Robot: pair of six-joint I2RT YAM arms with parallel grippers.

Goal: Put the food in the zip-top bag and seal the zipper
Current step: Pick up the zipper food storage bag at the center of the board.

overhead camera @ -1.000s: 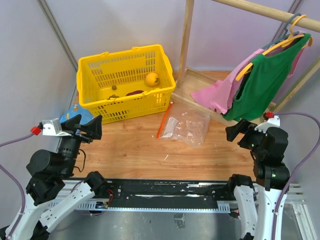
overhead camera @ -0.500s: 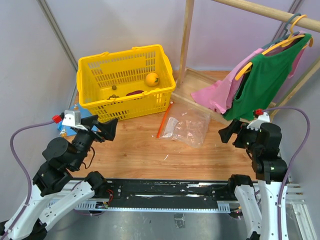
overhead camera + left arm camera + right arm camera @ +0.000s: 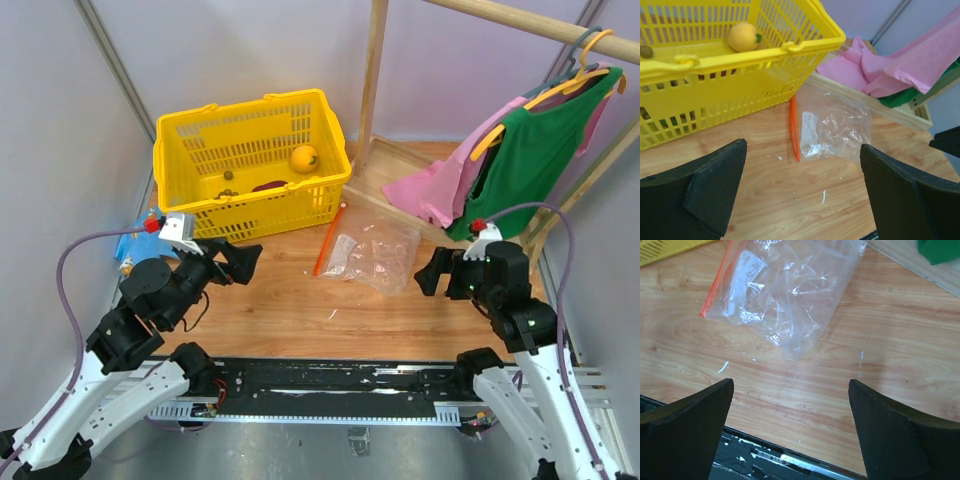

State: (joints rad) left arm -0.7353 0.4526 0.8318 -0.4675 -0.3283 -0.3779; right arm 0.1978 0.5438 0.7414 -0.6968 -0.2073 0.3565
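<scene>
**Food in basket, bag on counter**

The yellow basket (image 3: pixel 250 215) holds an orange fruit (image 3: pixel 304 158) and a dark purple piece (image 3: pixel 268 185). The zip-top bag (image 3: pixel 378 255) lies on the counter (image 3: pixel 290 300) beside it (red-orange zipper (image 3: pixel 329 240) toward the basket). The left claw (image 3: pixel 802 192) and right claw (image 3: pixel 790 432) hover with fingers apart.

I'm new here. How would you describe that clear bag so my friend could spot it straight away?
Find the big yellow basket at the back left of the table. Just right of its near corner the bag lies flat on the wood, short of the pink cloth. It is the only see-through, crinkly thing, with an orange strip along the edge nearest the basket.
</scene>
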